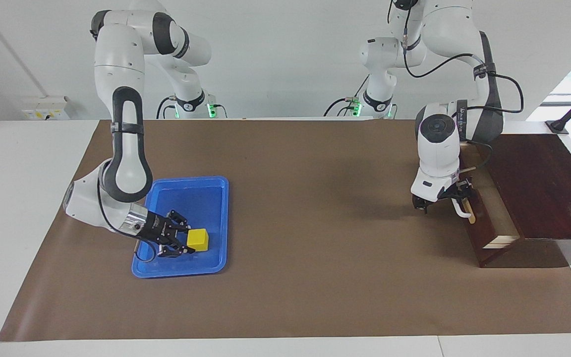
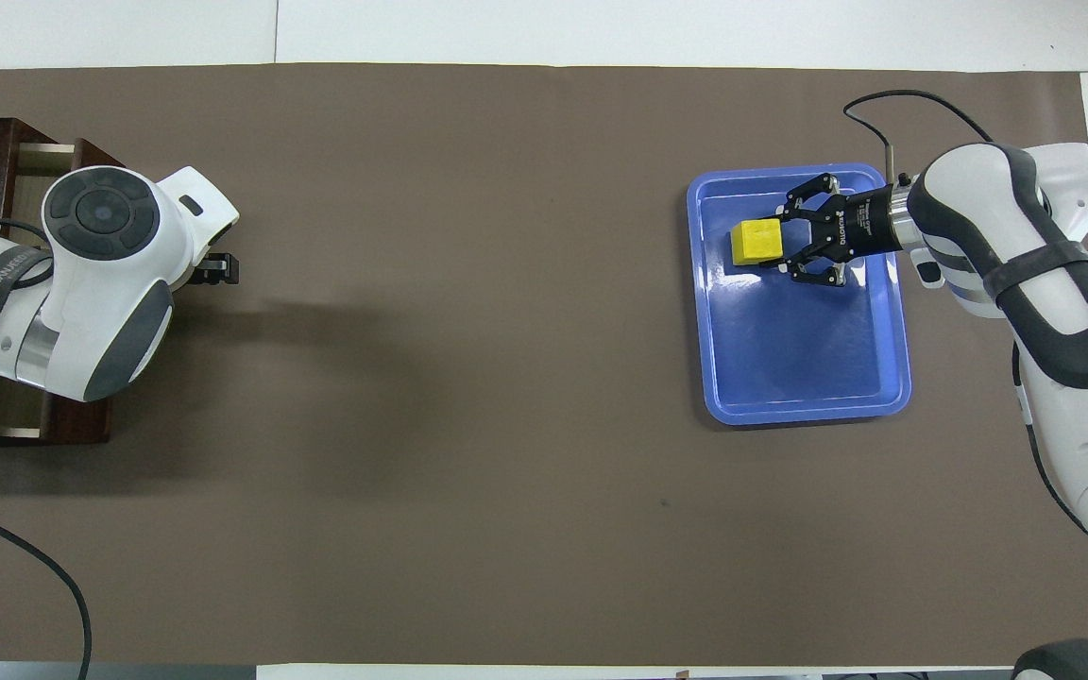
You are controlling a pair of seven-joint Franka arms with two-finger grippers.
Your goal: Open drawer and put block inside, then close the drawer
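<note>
The yellow block point(image 1: 198, 239) lies in the blue tray point(image 1: 213, 191), at the part of it farther from the robots. My right gripper point(image 1: 180, 235) is closed on the block and low in the tray, its fingertips on either side of the block's near face; it also shows in the overhead view point(image 2: 792, 240) next to the block point(image 2: 756, 243). The dark brown box point(image 1: 538, 183) stands at the left arm's end of the table. Its drawer point(image 1: 488, 237) is pulled partly out and shows pale wood. My left gripper point(image 1: 444, 198) is at the white handle point(image 1: 460, 211).
A brown mat point(image 1: 315, 208) covers the table between the tray and the box. The left arm's hand point(image 2: 105, 274) hides the handle and most of the drawer in the overhead view. White table surface borders the mat.
</note>
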